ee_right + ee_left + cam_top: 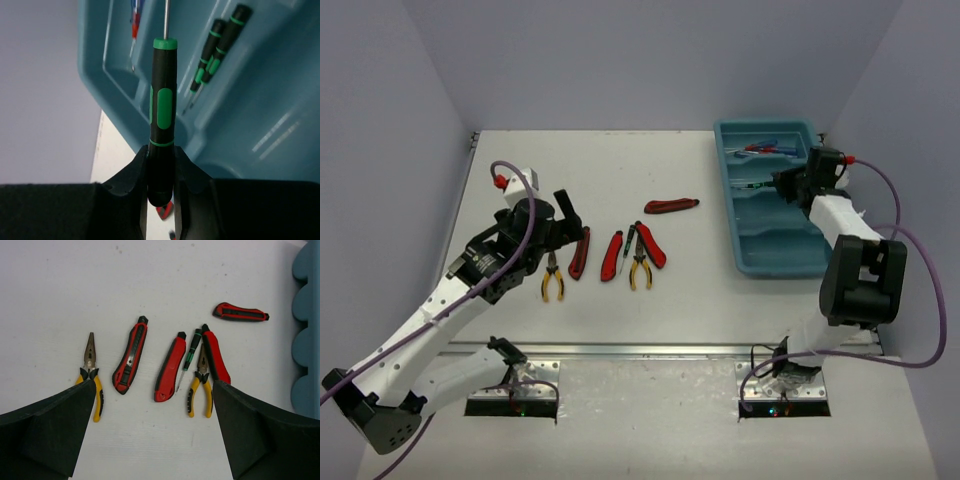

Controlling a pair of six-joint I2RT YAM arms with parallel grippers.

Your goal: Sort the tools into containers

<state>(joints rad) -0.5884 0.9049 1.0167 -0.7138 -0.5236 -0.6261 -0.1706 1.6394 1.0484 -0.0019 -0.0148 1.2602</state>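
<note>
- teal tray [780, 250]: lies under and ahead of the right fingers. Its far compartment's contents are red- and blue-handled screwdrivers.
- left gripper [154, 384]: spread wide, nothing held. A red utility knife [170, 367] is seen between the fingers. Yellow-handled pliers [91, 375] lie at one fingertip, handle ends partly hidden.
- right gripper [161, 165]: clamped on the butt of a black-green screwdriver [162, 100], with the shaft pointing past the fingertips over the tray. The tip is cut off by the frame.
- screwdriver is judged light, stiff and rubber-gripped. Pivoting is likely with a butt hold, so mid-handle is preferred.

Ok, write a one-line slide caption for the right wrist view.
Right tool clamps a black-green screwdriver over the teal tray, two matching screwdrivers already inside.
</note>
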